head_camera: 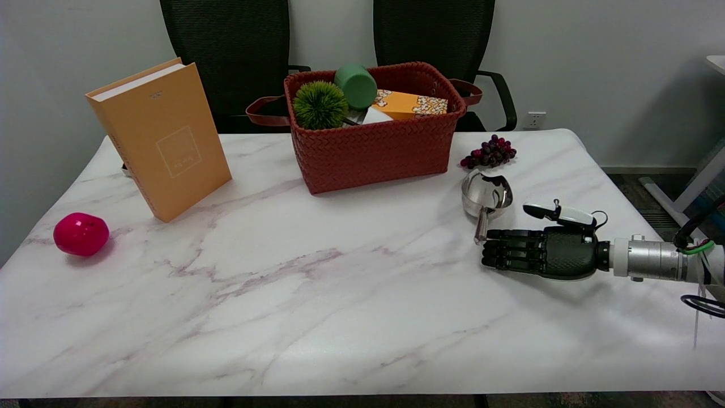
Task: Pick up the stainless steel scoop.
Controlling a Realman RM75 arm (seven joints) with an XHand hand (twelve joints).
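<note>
On the marble table [317, 294], just in front of the grapes [489, 153], the steel scoop [486, 197] lies unlifted, while my right hand [544, 252] waits beside its handle, fingers straight and holding nothing, so the whole grasp remains.

Shiny stainless steel scoop [486, 196], lying on table, handle pointing near-side

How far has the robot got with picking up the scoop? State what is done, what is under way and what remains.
Done: the right hand has reached the scoop, fingers extended beside the handle tip. Under way: lining up on the handle; no grip is visible. Left: closing on the handle and lifting, since the scoop lies on the table near the grapes.
</note>
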